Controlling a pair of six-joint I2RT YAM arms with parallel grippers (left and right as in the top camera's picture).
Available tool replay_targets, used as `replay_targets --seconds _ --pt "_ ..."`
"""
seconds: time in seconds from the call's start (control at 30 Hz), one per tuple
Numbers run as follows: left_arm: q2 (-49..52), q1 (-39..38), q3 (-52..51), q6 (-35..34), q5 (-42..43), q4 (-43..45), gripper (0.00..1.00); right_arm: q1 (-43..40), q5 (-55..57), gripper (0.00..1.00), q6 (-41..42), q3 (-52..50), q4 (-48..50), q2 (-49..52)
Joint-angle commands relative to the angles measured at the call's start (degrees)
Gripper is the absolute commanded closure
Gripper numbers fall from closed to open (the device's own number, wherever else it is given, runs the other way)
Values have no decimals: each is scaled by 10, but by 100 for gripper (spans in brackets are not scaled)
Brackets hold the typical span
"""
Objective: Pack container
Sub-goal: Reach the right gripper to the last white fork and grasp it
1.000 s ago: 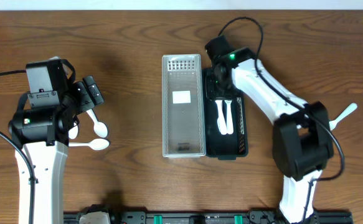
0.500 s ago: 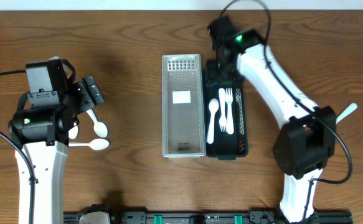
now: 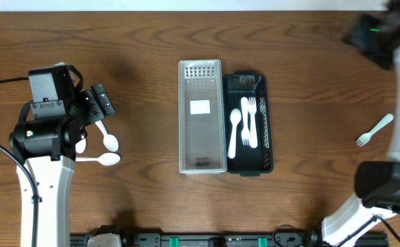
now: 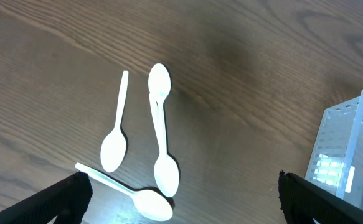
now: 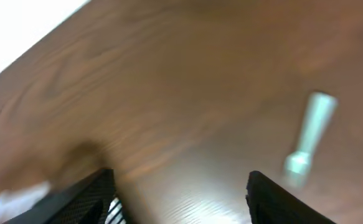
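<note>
Under left tool (image 4: 181, 190), spread wide, empty: white spoons (image 4: 114, 149) loose on worktop (image 4: 262, 56), ready for pickup. Near right tool (image 5: 181, 186), also agape: fork (image 5: 309, 134). Black container (image 3: 268, 158), part-filled, between both.

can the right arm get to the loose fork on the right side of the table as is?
Likely yes. The fork lies alone on the table at the right, nothing on or against it. The right claw is open and empty, near the far right corner, with nothing between them.
</note>
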Motion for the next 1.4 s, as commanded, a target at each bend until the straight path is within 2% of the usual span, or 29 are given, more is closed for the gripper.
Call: replay_targets --seconds 0.0,0.23,0.37,0.57,0.73,1.0,1.37 --pt "4 2 11 10 -7 -2 2 -64 10 31 21 -50 -2 4" --pt "11 2 11 10 -7 -2 2 -173 -36 31 -19 -241 98 4" --pt "12 2 11 10 -7 -2 2 -210 -49 35 -35 -346 170 4" --pt "12 2 11 10 -7 -2 2 -237 -48 34 -37 -430 238 4" --pt "12 2 11 10 -7 -2 2 -239 -48 30 -44 -457 268 4" --pt "12 2 11 10 -7 -2 2 -229 -19 34 -41 -458 275 8" --pt "12 2 11 10 -7 -2 2 -222 -9 34 -35 -458 277 58"
